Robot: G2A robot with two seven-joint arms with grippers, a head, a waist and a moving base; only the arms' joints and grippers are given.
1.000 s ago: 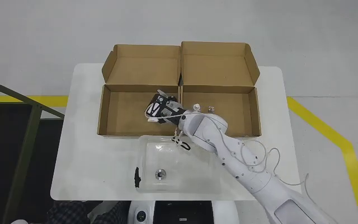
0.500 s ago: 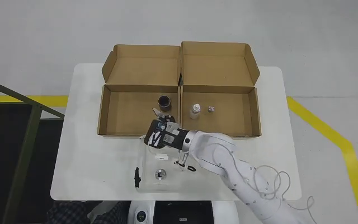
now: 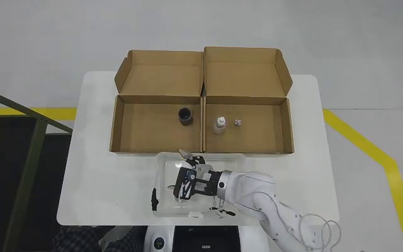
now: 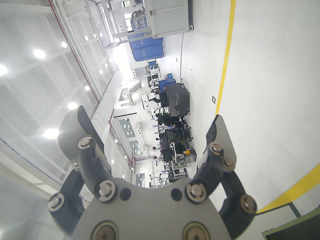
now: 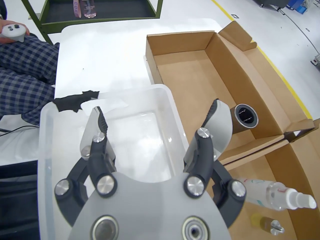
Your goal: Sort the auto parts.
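My right gripper (image 3: 181,187) (image 5: 157,116) hangs open over the clear plastic bin (image 3: 165,157) (image 5: 170,96) at the table's near edge, nothing between its fingers. A dark hollow cylinder (image 3: 184,115) (image 5: 243,119) lies in the left cardboard box (image 3: 135,123) (image 5: 200,76). The right cardboard box (image 3: 264,126) holds a white spray bottle (image 3: 219,124) (image 5: 270,194) and a small metal part (image 3: 237,122) (image 5: 268,224). My left gripper (image 4: 150,123) is open and empty, pointing out into the room.
A torn black piece (image 3: 153,199) (image 5: 72,99) sits on the bin's rim. Both boxes have their lids folded back at the far side. The white table (image 3: 94,157) has bare room left of the boxes and the bin.
The right gripper has drawn back from the left box to above the bin. The dark cylinder, hidden under it a second ago, now lies uncovered in that box.
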